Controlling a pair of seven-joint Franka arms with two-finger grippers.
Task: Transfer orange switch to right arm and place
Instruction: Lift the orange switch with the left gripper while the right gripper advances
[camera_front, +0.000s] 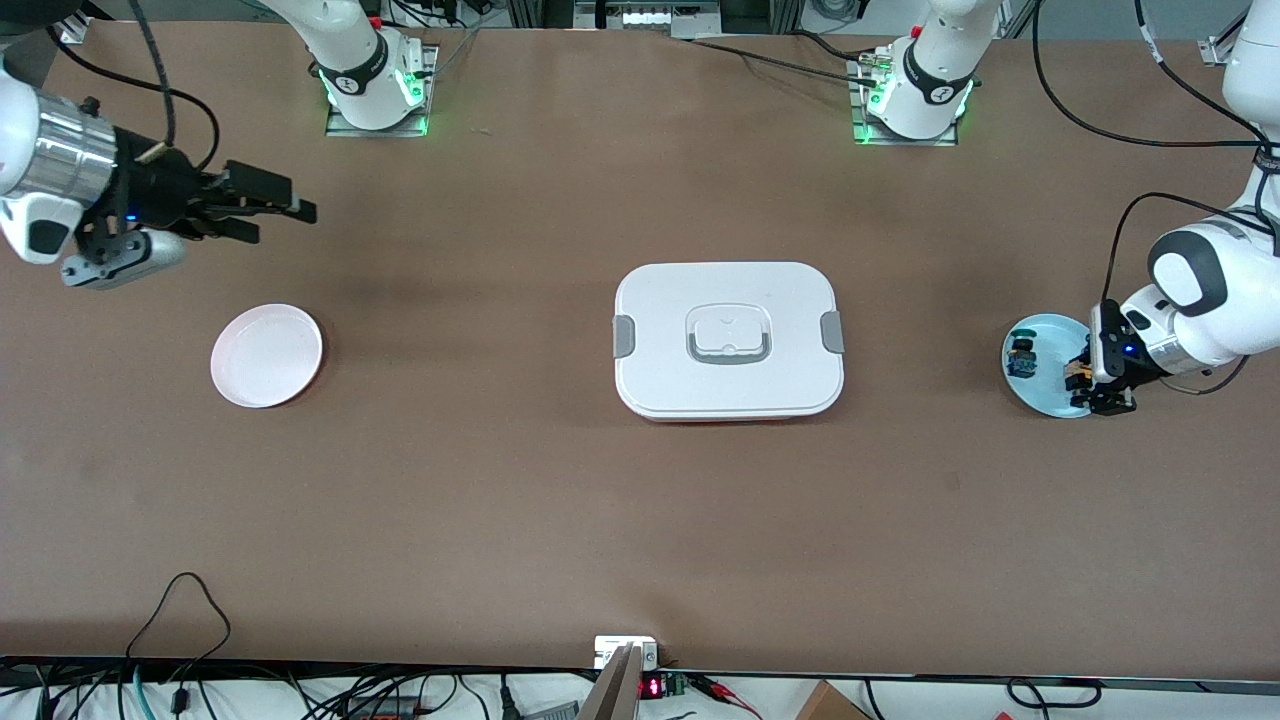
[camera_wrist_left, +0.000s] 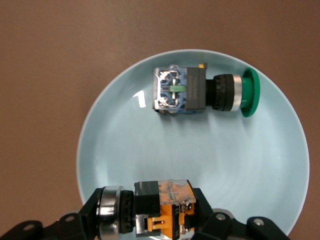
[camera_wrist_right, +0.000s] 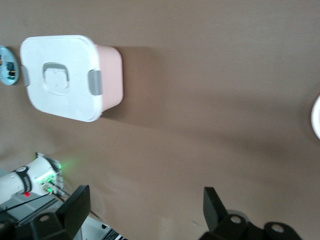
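The orange switch (camera_wrist_left: 165, 207) has a black and orange body and lies on its side between the fingers of my left gripper (camera_wrist_left: 150, 218), which is shut on it over the light blue plate (camera_wrist_left: 240, 165). I cannot tell whether it still touches the plate. In the front view my left gripper (camera_front: 1095, 385) is at the edge of that plate (camera_front: 1045, 398) at the left arm's end of the table. My right gripper (camera_front: 280, 215) is open and empty in the air at the right arm's end, and its wrist view (camera_wrist_right: 145, 207) shows bare table between the fingers.
A blue switch with a green cap (camera_wrist_left: 180, 91) lies on the same plate (camera_front: 1022, 357). A lidded white and pink box (camera_front: 728, 340) stands mid-table. A white-pink plate (camera_front: 266, 355) sits at the right arm's end, nearer the front camera than the spot under the right gripper.
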